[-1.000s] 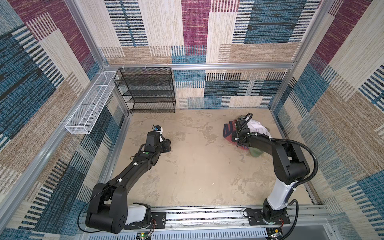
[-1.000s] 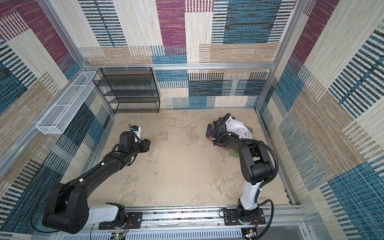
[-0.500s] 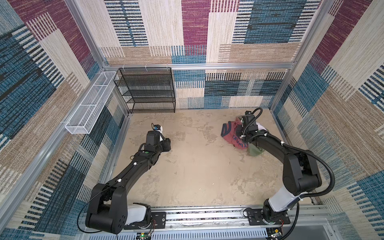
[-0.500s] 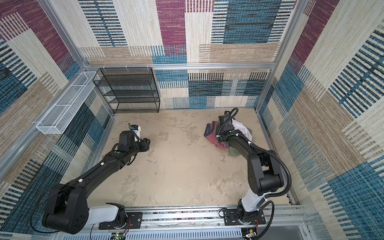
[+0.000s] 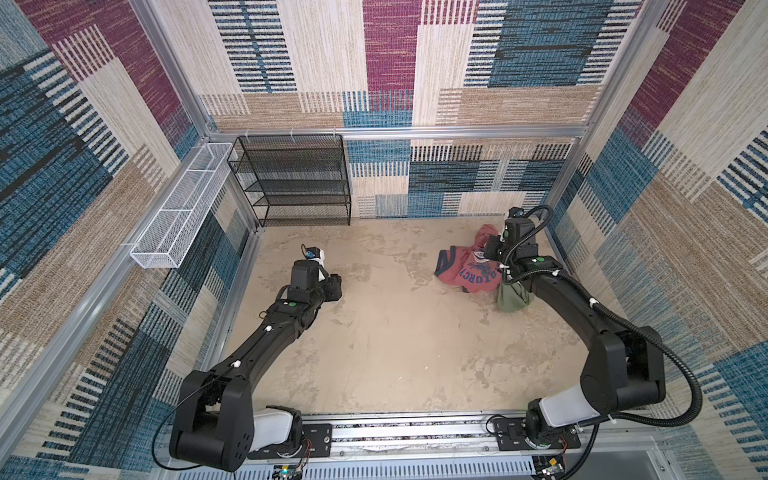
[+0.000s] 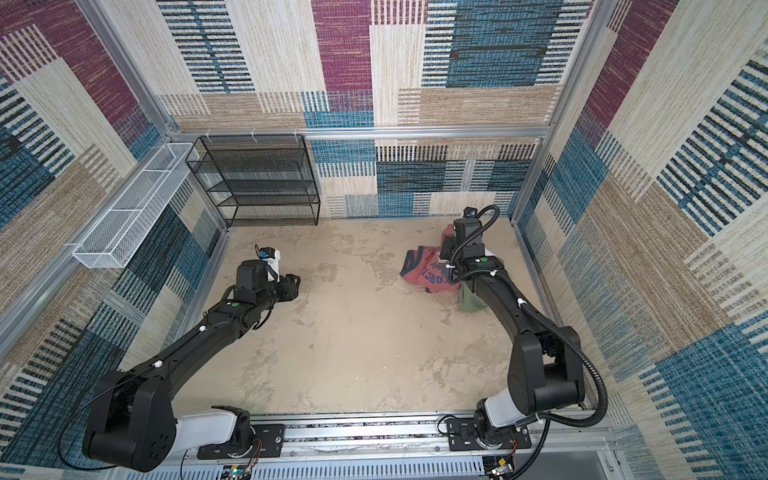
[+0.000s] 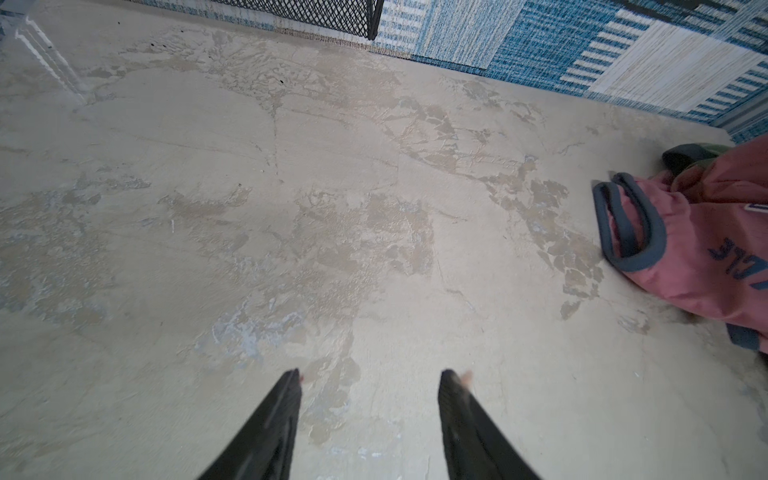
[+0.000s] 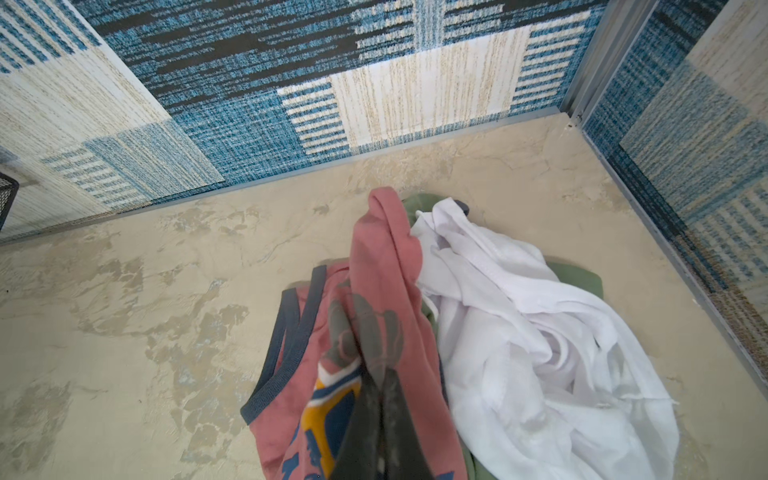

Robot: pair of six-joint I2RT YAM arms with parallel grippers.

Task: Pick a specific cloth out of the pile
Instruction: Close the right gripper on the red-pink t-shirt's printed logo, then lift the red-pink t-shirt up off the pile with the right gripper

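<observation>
Right gripper was pinched shut on a fold of the red shirt, fabric bunched up by the badge print. Shirt sat near the back right corner of the tabletop, partly lifted, partly draped, one fold touching the white garment. Green garment lay under and beside both. Left gripper hung about half open and empty over bare surface, well apart from the pile. Progress: correct item grabbed, roughly midway by my read. Left to do: pull the shirt clear of the other two and set it apart. White one might drag along.
</observation>
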